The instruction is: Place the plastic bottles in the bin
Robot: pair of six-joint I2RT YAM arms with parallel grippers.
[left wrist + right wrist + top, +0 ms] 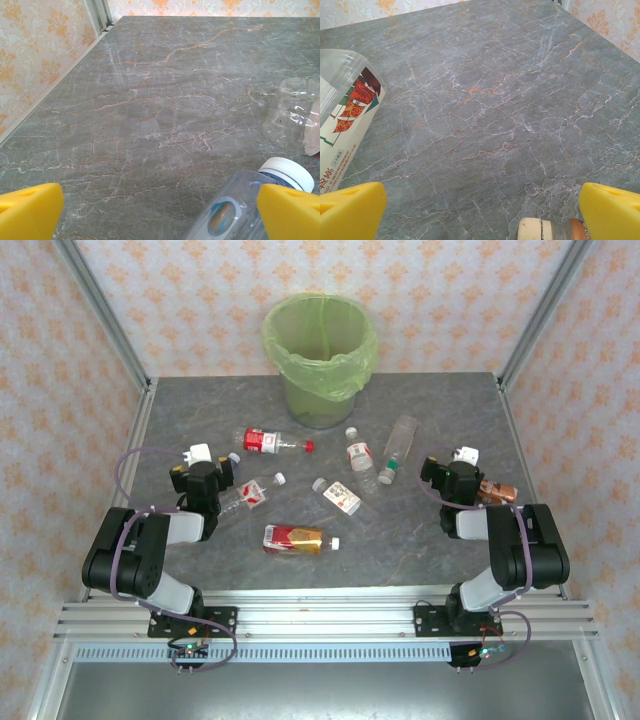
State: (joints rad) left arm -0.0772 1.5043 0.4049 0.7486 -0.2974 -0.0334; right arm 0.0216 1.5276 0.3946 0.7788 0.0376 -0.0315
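A grey marbled table (pixel 430 540) carries the bin (pixel 318 390), a round bucket lined with a light green bag, standing upright at the far middle edge. The left arm (pixel 135 555) sits well in front of the bin and to its left. The right arm (pixel 520 550) sits well in front of the bin and to its right. The left gripper (pixel 160 215) has its yellow fingers (pixel 30 212) spread wide, clamped on nothing. The right gripper (pixel 480 215) is likewise wide apart and empty.

All the plastic bottles lie on their sides outside the bin. Just in front of it are a red-capped bottle (pixel 275 442) to the left, a white-capped bottle (pixel 358 454) straight ahead, and a green-capped bottle (pixel 397 447) to the right. Farther from the bin lie a white-labelled bottle (pixel 337 496) and a clear bottle (pixel 250 492), which is beside the left gripper. A red-and-gold bottle (pixel 297 538) lies farthest in front of the bin. A brown bottle (pixel 497 492) lies by the right gripper.
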